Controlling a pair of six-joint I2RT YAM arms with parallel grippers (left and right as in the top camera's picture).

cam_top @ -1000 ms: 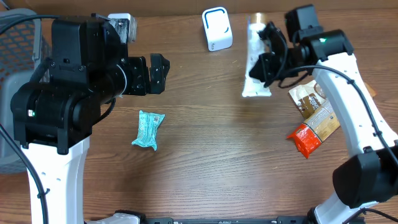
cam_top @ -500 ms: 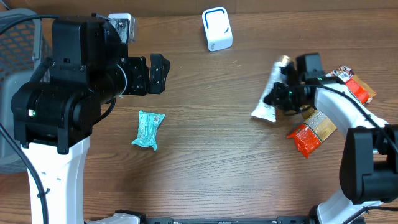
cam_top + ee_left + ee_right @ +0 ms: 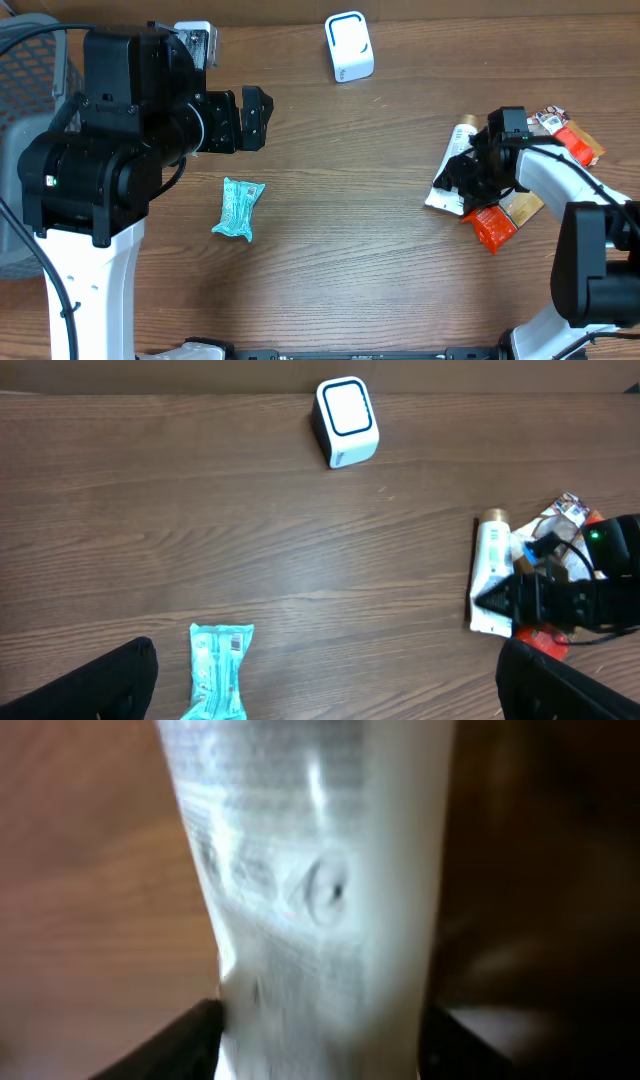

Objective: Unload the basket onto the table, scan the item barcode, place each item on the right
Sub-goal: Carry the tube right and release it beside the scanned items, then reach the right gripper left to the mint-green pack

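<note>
Right end effector point(image 3: 465, 183) low — wooden table point(image 3: 350, 240).

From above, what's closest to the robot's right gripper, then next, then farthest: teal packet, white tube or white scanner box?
1. white tube, right at the right gripper.
2. white scanner box, up at the back middle.
3. teal packet, far over on the left.

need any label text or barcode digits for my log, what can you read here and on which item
No text here can be quoted.
white tube: grey print and a round mark, too blurred to read.
teal packet: print too small to read.
red packet: label too small to read.
packet at the far right: label too small to read.
white scanner: blue outline only, no text visible.
</note>
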